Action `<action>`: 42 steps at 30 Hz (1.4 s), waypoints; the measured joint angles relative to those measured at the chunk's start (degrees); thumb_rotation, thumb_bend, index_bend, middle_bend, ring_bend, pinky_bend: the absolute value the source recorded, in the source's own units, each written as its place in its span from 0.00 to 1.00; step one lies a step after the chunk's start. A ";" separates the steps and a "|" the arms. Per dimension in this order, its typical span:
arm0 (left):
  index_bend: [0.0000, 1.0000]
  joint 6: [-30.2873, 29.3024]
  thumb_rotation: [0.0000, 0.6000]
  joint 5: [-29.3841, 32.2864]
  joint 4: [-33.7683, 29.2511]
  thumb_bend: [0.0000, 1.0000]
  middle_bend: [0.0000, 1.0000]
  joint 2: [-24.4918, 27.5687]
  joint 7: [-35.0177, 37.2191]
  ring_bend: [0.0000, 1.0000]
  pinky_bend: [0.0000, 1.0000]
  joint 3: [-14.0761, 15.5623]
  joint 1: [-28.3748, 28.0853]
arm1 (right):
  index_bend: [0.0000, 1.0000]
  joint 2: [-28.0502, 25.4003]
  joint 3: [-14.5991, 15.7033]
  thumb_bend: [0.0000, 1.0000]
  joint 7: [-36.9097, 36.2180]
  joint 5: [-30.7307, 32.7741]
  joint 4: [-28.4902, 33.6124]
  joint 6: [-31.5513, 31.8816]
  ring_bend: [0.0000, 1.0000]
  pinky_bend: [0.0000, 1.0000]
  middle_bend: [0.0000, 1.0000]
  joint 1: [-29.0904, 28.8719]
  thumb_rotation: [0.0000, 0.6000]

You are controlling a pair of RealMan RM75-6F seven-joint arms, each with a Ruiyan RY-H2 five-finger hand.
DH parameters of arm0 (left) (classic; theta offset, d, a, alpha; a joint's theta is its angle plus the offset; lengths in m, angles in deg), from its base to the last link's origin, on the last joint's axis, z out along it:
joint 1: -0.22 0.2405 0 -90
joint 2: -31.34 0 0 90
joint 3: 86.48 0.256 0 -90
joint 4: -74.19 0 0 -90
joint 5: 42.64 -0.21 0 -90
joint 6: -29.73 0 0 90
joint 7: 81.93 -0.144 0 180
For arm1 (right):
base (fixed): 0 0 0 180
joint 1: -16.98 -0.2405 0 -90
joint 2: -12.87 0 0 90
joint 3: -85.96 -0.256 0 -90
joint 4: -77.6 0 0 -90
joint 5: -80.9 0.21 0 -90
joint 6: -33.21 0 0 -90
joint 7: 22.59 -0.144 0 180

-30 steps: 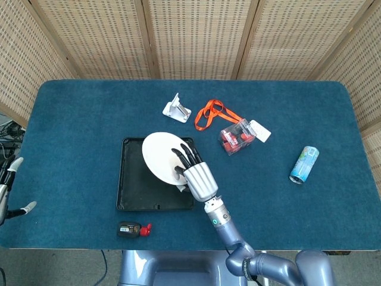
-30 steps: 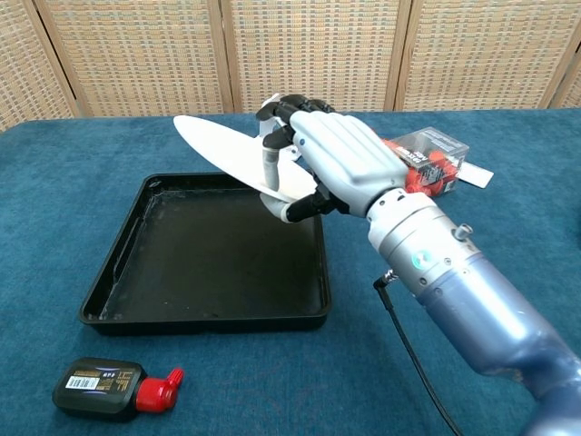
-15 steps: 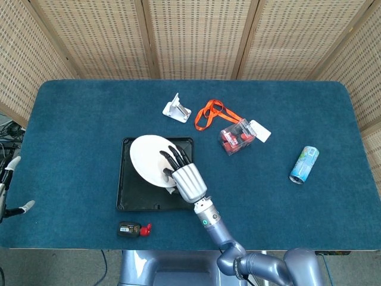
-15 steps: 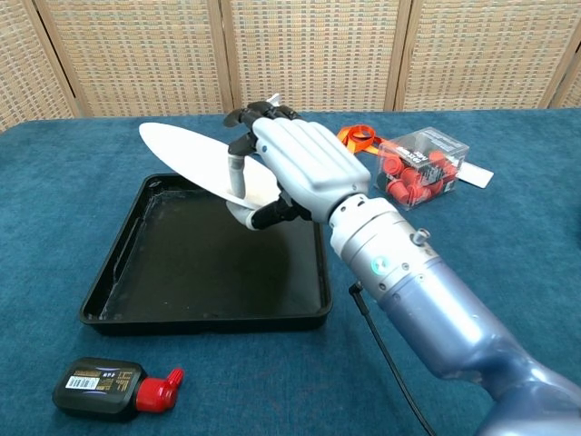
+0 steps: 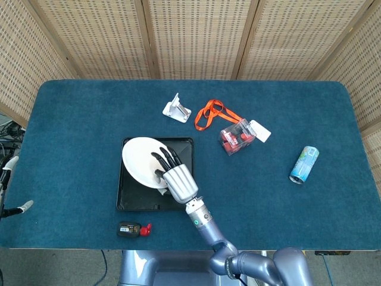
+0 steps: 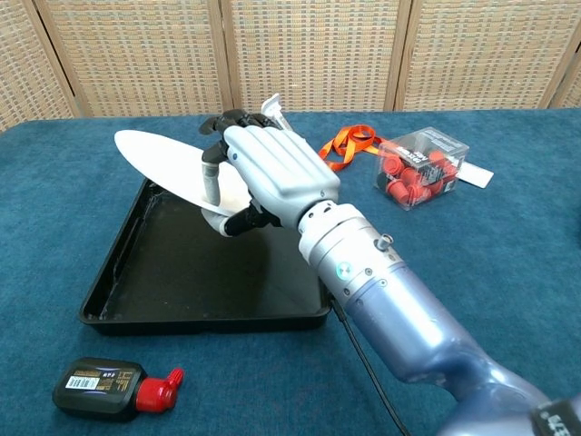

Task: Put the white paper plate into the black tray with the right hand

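Observation:
My right hand (image 5: 174,176) (image 6: 263,173) grips the white paper plate (image 5: 139,159) (image 6: 156,163) by its right edge, fingers on top and thumb beneath. The plate hangs tilted in the air over the black tray (image 5: 130,199) (image 6: 136,282), its far rim reaching past the tray's left wall in the chest view. The tray lies on the blue table and holds nothing. At the far left edge of the head view, only the tips of my left hand (image 5: 7,187) show, off the table.
A black bottle with a red cap (image 5: 132,229) (image 6: 109,386) lies in front of the tray. Behind it are a white stand (image 5: 177,109), an orange lanyard (image 5: 211,113) (image 6: 349,143), and a clear box of red pieces (image 5: 237,136) (image 6: 422,168). A can (image 5: 304,164) lies far right.
My right hand has carried the plate leftward, from above the tray's right rim to above its left half. The plate stays tilted in the grip.

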 measured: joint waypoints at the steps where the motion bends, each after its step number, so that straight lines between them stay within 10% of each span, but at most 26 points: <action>1: 0.00 0.08 1.00 0.03 0.04 0.05 0.00 -0.01 0.07 0.00 0.00 0.00 -0.03 | 0.68 0.23 -0.10 0.58 -0.07 0.10 -0.27 -0.05 0.00 0.11 0.23 -0.18 1.00; 14: 0.00 0.57 1.00 0.43 0.20 0.05 0.00 -0.01 0.23 0.00 0.00 0.00 -0.13 | 0.40 0.72 0.56 0.14 2.60 4.49 0.21 -1.01 0.00 0.04 0.04 -1.62 1.00; 32: 0.00 -0.01 1.00 -0.31 -0.40 0.05 0.00 0.05 -0.46 0.00 0.00 0.22 -0.02 | 0.33 -2.54 1.48 0.10 6.35 4.83 4.69 2.50 0.00 0.01 0.00 1.58 1.00; 42: 0.00 -0.47 1.00 -0.87 -0.67 0.05 0.00 -0.42 -2.18 0.00 0.00 0.36 -0.11 | 0.13 -16.99 7.94 0.10 9.66 3.94 17.66 5.42 0.00 0.00 0.00 10.35 1.00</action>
